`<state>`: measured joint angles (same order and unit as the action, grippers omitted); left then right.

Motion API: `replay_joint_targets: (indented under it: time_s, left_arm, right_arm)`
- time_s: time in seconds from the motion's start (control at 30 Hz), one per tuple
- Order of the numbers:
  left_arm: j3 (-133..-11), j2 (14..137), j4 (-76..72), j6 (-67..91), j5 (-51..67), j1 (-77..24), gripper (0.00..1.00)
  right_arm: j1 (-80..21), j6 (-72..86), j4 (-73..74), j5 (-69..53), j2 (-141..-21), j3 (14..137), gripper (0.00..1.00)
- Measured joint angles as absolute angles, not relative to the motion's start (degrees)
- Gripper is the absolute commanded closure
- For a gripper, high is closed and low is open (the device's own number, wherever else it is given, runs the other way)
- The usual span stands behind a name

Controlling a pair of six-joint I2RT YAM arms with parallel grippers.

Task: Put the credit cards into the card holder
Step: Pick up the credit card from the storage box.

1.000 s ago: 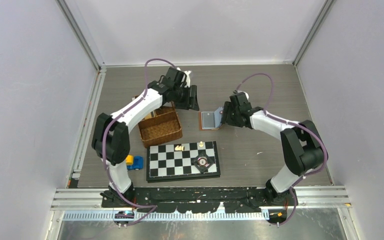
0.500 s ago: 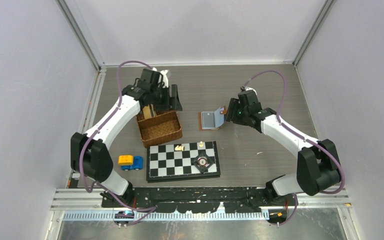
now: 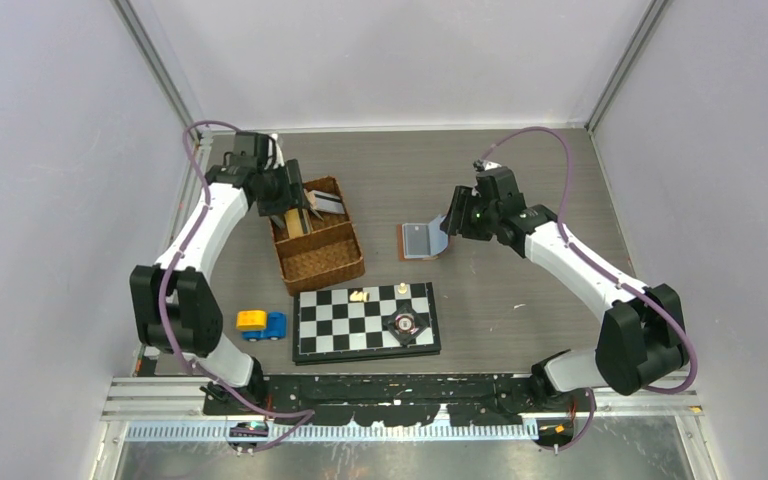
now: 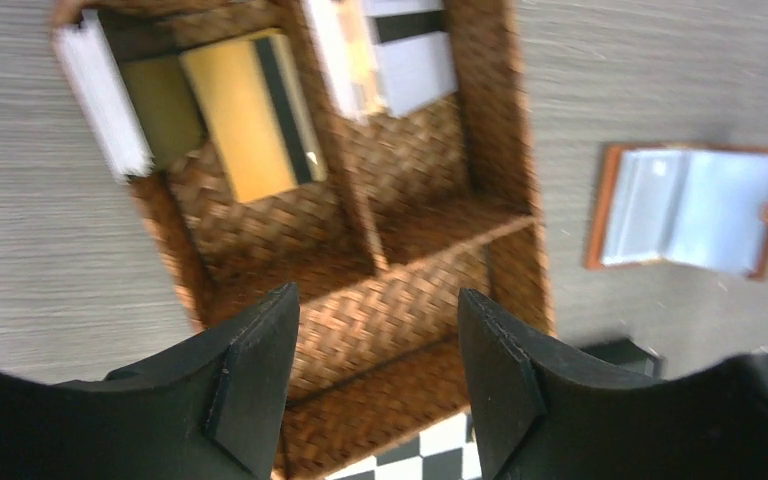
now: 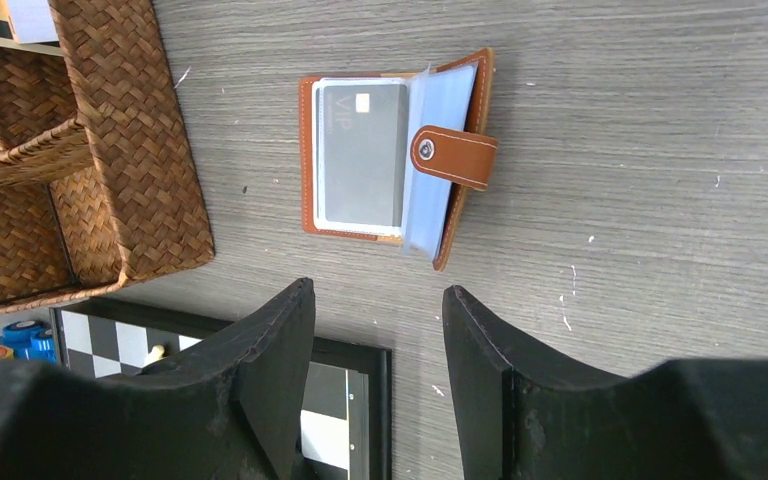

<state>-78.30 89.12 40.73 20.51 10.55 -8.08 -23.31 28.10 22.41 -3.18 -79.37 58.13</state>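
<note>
**Top view.** Grey wood-grain bench [image 3: 520, 180], carrying:
- a brown woven wicker basket with compartments [image 3: 325, 262]
- a black-and-white chessboard [image 3: 360, 325]
- a small blue-and-yellow toy truck [image 3: 262, 323]
- the tan-brown leather card holder [image 3: 420, 240], lying open between the basket and the right tool [image 3: 452, 220]

The left tool [image 3: 295, 195] hangs over the basket's far end.

**Left wrist view.** Left tool open, fingers apart, nothing between them. The basket's far compartments hold the credit cards [image 4: 260, 110] on edge: one gold with a black stripe, a white stack, and one pale with a black stripe. The card holder lies on the bench beyond the basket, apart from it.

**Right wrist view.** Right tool open and empty, over bare bench near the card holder. The holder is open, its right cover partly raised, with a grey card marked VIP [image 5: 360, 150] in one sleeve. Its brown snap-tab strap [image 5: 452, 157] is folded over the clear pages
</note>
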Motion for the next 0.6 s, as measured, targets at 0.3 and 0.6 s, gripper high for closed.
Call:
replay_joint_targets:
  time_s: [0.3, 0.6]
  left_arm:
    - [-83.0, 97.1, 41.1, 15.6, -4.8, -6.9, 0.29]
    - [-86.4, 104.1, 41.1, 12.5, -9.4, -4.6, 0.25]
  right_arm:
    - [-23.3, 25.5, 22.3, -4.2, -79.4, 58.6, 0.41]
    - [-23.3, 25.1, 21.7, -5.3, -79.4, 58.6, 0.41]
